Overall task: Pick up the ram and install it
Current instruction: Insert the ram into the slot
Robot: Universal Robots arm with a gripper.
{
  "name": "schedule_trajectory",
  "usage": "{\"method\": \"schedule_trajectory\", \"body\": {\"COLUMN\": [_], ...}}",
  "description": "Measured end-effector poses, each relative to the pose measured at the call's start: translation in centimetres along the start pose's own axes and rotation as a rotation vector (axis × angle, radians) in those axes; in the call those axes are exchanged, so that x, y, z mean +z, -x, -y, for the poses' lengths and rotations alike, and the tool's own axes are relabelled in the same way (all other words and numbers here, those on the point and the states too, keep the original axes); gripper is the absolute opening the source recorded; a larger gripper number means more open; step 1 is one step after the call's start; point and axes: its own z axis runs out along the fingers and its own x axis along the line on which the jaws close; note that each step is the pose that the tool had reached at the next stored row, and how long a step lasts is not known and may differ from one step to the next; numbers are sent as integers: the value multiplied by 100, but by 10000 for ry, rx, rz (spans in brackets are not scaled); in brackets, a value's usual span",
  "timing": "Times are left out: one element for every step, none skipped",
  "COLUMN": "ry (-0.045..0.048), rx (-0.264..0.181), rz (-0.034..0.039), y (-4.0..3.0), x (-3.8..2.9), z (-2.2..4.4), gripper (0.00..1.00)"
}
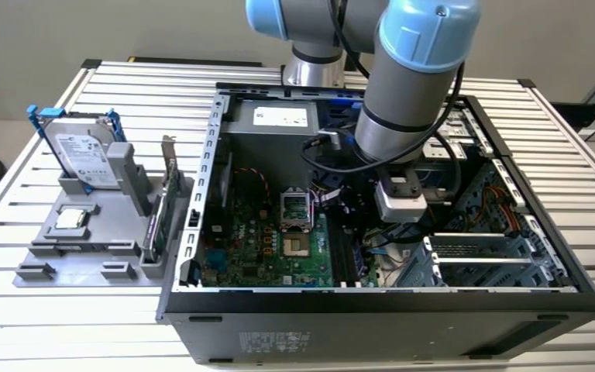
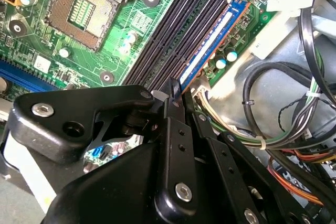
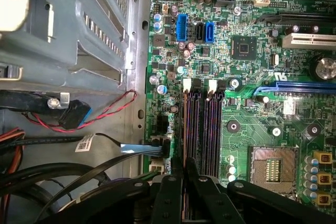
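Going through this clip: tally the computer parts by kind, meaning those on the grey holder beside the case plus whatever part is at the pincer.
Hard drive: 1
Processor chip: 1
Expansion card: 1
Ram, by the pincer: 1
Total: 4

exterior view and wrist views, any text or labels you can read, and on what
None can be read as words:
hard drive label: print too small to read
white sticker at the back of the case: too small
case front label: too small
cable tag: barcode, illegible
ram strip: no legible text
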Motion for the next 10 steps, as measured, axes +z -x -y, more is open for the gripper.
{"method": "schedule_trajectory", "body": {"ry": [0, 1, -1, 0, -1, -2, -8, -15, -17, -18], "rx": [0, -1, 0, 0, -1, 0, 0, 1, 1, 2], "rz": [0, 0, 0, 0, -1, 0, -1, -1, 0, 0], "y": [6, 11, 15, 16, 16, 16, 16, 17, 17, 17], "x": [0, 1, 2, 4, 6, 9, 15, 19, 19, 20], "z": [0, 0, 1, 1, 1, 1, 2, 2, 2, 2], "gripper": [0, 0, 0, 0, 0, 0, 0, 0, 0, 0]}}
